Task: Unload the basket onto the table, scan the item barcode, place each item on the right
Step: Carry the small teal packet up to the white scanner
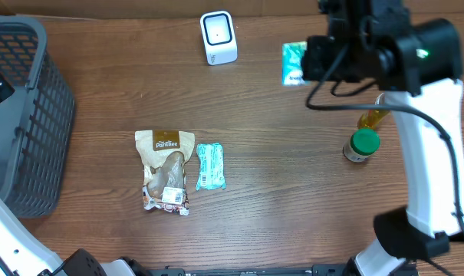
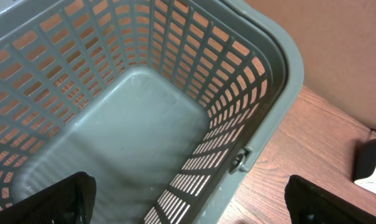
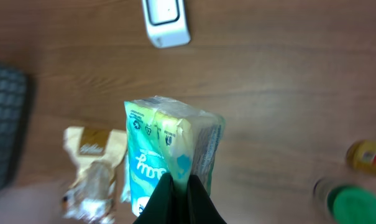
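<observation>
Right gripper (image 3: 178,186) pinching a green pack (image 3: 172,146); left gripper (image 2: 189,205) spread over the basket's rim.
Overhead: the pack shows beside the right arm (image 1: 400,46), right of the white scanner (image 1: 218,37). A brown bag (image 1: 165,165), its label perhaps "Pantalee", lies mid-table just beside a teal packet (image 1: 210,166), and a green-capped bottle (image 1: 362,144) stands at right. Left wrist: the fingers stand wide apart, the left above the grey basket's floor, the right above the table outside its rim. Right wrist: jaws pressed onto the pack's lower edge; its print is too blurred to read.
</observation>
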{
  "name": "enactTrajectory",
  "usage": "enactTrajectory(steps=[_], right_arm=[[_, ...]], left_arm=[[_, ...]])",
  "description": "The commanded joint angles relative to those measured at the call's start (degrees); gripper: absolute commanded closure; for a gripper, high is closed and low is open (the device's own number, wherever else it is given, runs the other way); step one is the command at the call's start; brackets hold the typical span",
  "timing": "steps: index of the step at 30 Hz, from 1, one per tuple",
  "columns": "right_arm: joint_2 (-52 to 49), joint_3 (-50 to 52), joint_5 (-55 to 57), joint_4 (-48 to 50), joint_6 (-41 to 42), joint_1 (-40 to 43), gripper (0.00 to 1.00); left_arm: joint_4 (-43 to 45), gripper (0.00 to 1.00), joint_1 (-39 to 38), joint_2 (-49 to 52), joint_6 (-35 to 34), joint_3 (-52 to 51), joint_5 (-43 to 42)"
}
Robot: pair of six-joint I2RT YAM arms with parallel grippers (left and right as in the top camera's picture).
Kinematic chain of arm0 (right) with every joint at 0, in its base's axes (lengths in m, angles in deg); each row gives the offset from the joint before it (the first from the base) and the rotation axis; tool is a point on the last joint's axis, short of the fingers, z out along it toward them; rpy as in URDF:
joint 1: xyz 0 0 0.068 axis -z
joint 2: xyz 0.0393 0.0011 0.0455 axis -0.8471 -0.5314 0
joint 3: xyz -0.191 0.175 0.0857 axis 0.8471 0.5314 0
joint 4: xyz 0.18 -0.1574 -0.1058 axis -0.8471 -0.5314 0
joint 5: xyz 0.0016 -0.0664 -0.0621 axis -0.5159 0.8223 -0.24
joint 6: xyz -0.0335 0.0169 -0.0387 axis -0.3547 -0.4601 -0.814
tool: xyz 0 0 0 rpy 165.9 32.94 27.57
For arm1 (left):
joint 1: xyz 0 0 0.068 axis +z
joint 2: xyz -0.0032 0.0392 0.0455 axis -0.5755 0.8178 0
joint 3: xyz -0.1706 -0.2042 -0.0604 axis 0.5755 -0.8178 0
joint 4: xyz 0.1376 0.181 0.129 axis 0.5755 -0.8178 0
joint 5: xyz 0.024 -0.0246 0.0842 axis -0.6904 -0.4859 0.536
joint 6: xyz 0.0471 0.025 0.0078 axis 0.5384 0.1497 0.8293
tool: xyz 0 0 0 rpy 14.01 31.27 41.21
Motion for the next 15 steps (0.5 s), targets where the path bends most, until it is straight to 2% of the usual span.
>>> enactTrajectory(steps=[1,11,15], right_arm=[[-4.72,-1.25,9.42,3.15,-1.27,-3.13,0.96],[-14.25,-1.25,23.23,17.84,-5.03,-10.25,0.96],[-17.75,-0.72,23.17,22.91,-11.58,-11.5,0.96]], left_arm=[[0.2,0.0,-0.11,0.24,-0.35,-0.33,-0.66],[0.2,0.0,-0.13,0.24,-0.35,-0.33,-0.66],[0.22,0.0,-0.11,0.24,-0.35,-0.33,-0.66]])
